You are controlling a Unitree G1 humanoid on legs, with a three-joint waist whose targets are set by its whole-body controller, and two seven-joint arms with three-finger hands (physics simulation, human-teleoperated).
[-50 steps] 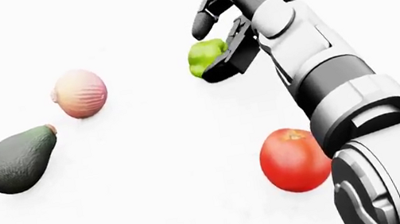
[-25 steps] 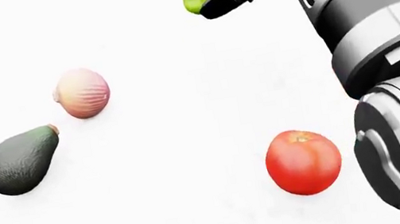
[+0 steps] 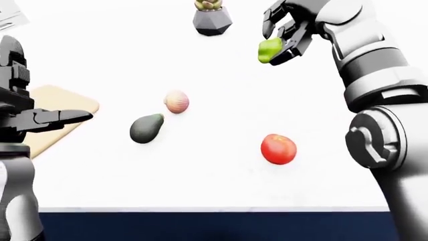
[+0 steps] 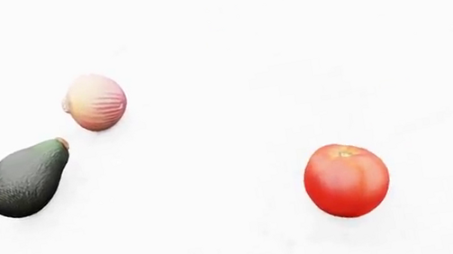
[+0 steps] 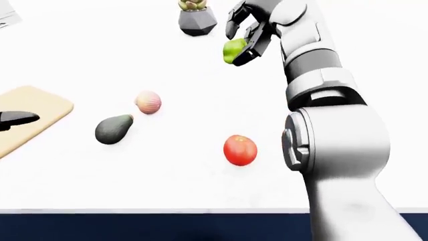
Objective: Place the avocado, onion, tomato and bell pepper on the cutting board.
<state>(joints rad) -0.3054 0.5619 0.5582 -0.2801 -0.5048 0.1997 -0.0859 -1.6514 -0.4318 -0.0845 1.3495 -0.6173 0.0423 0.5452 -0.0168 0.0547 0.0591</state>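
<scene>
A plain white tabletop [image 3: 214, 175] with a dark blue front edge is being occupied by a pale wooden cutting board [image 5: 30, 108], a dark green avocado [image 3: 146, 128], a pinkish ribbed onion [image 3: 176, 102], a red tomato [image 3: 278, 149] and a grey faceted plant pot [image 3: 212, 21].

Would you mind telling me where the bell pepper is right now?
The bell pepper is in the right hand, near the top of the left-eye view, right of the potted plant and well above the tomato.
</scene>
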